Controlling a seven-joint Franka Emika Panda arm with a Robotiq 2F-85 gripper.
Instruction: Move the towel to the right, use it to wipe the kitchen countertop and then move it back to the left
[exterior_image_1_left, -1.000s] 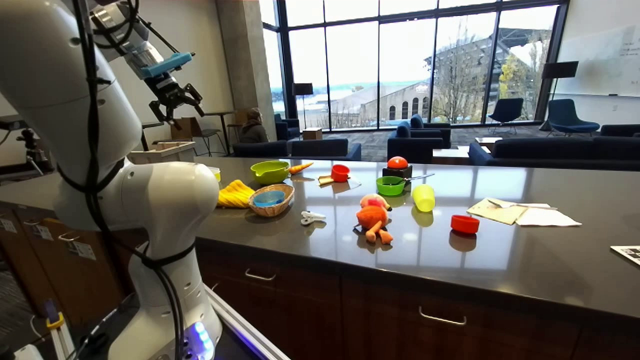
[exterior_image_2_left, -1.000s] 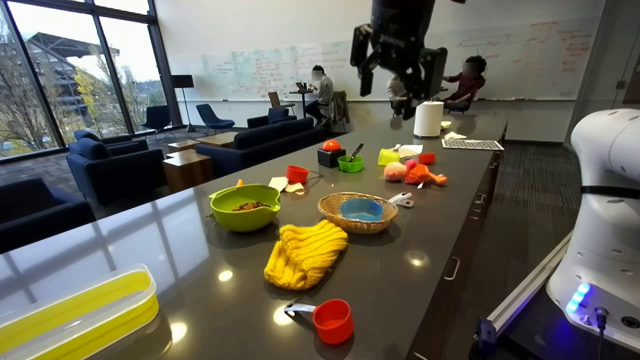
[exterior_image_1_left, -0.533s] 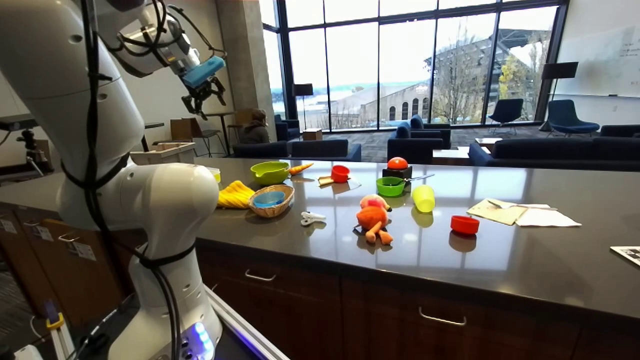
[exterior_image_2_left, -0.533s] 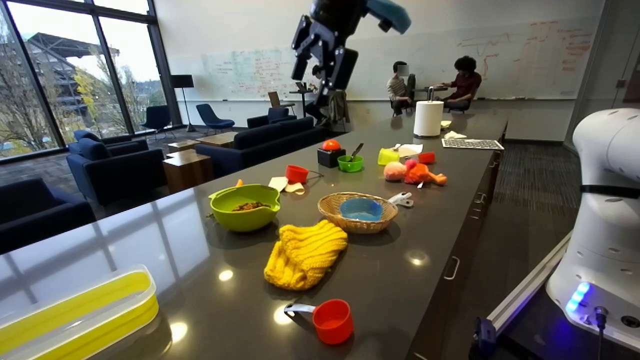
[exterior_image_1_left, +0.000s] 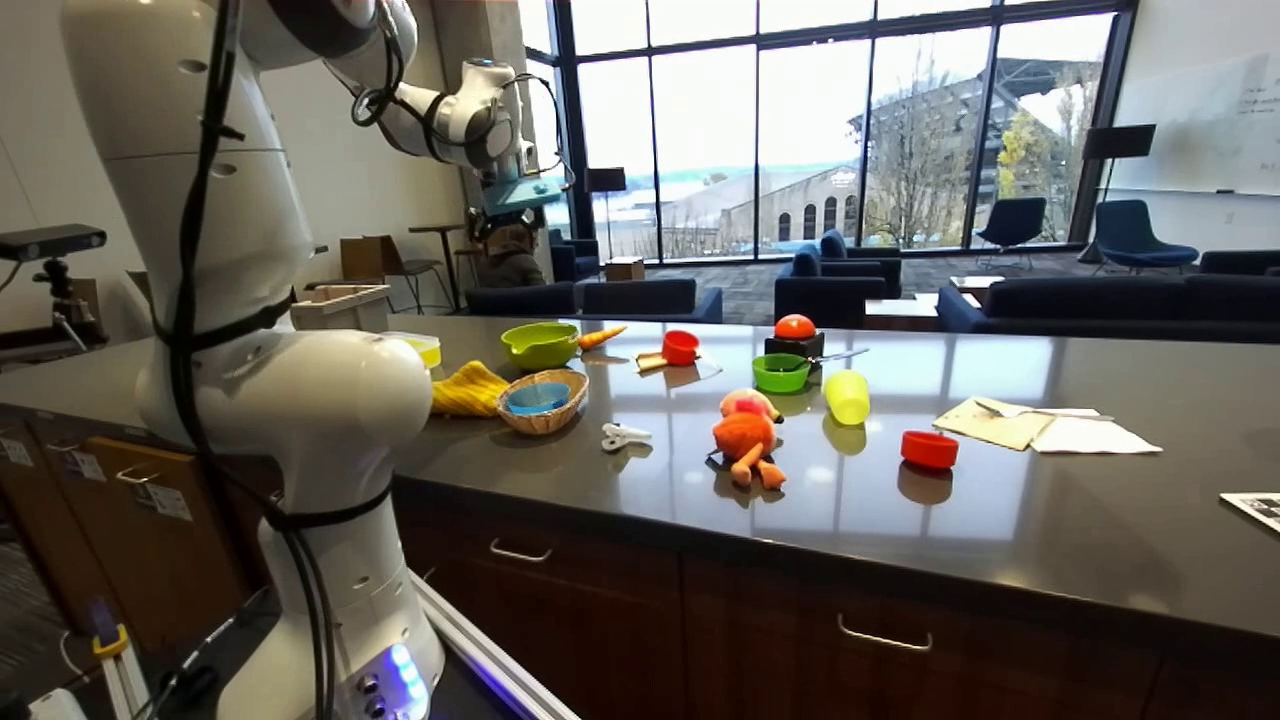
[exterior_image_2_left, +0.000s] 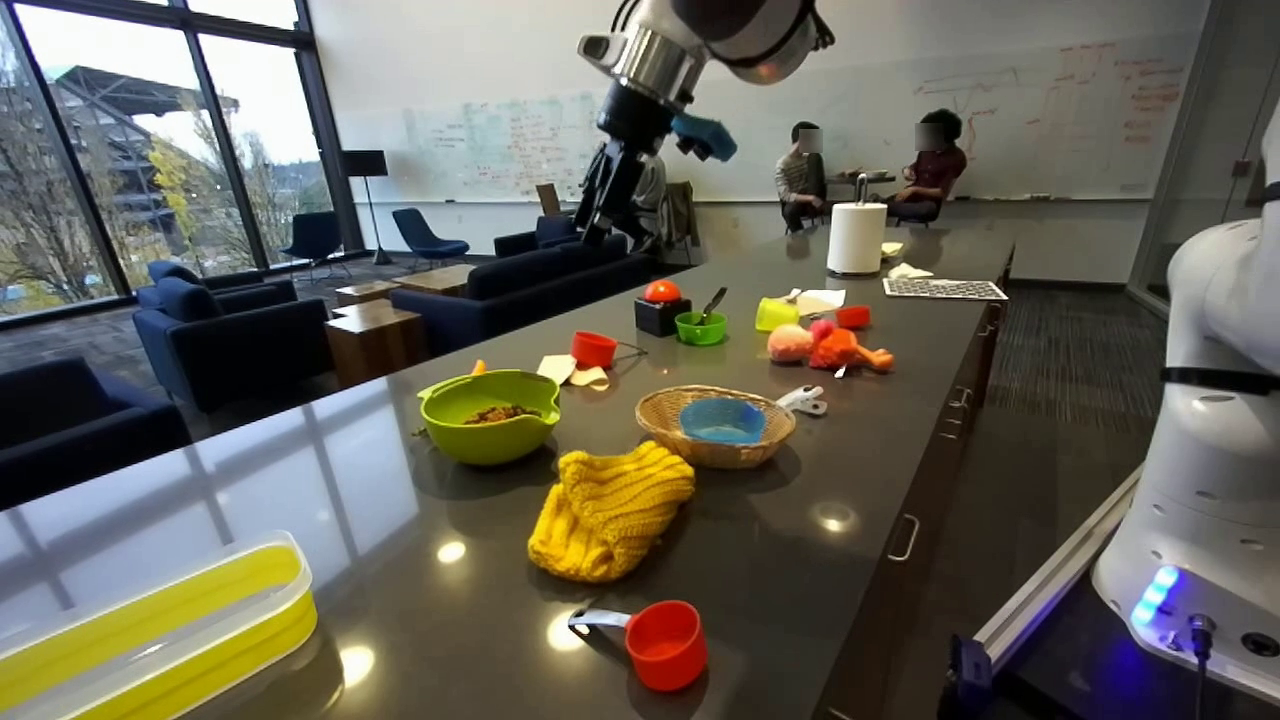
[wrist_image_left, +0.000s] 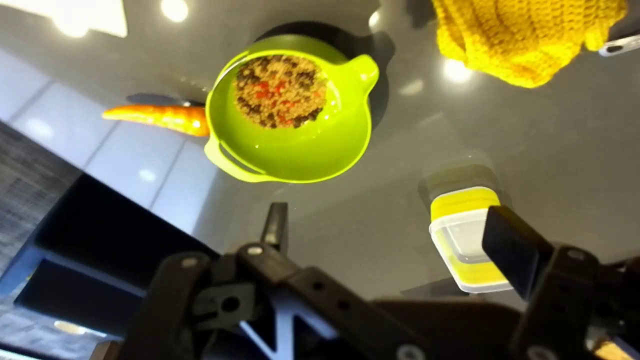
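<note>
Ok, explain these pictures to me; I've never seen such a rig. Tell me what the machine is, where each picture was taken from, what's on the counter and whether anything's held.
The machine is a robot arm, white and jointed, ending in a black gripper with two fingers. Two pictures were taken from outside it, from different places, looking over the counter. The third was taken from its wrist, so the gripper's own fingers show at the bottom.

On the counter, among other things, lie a yellow towel, a green bowl with crumbly bits inside, a basket with a blue bowl in it, a carrot, a plush toy and red cups.

Nothing is held: the fingers stand apart.
</note>
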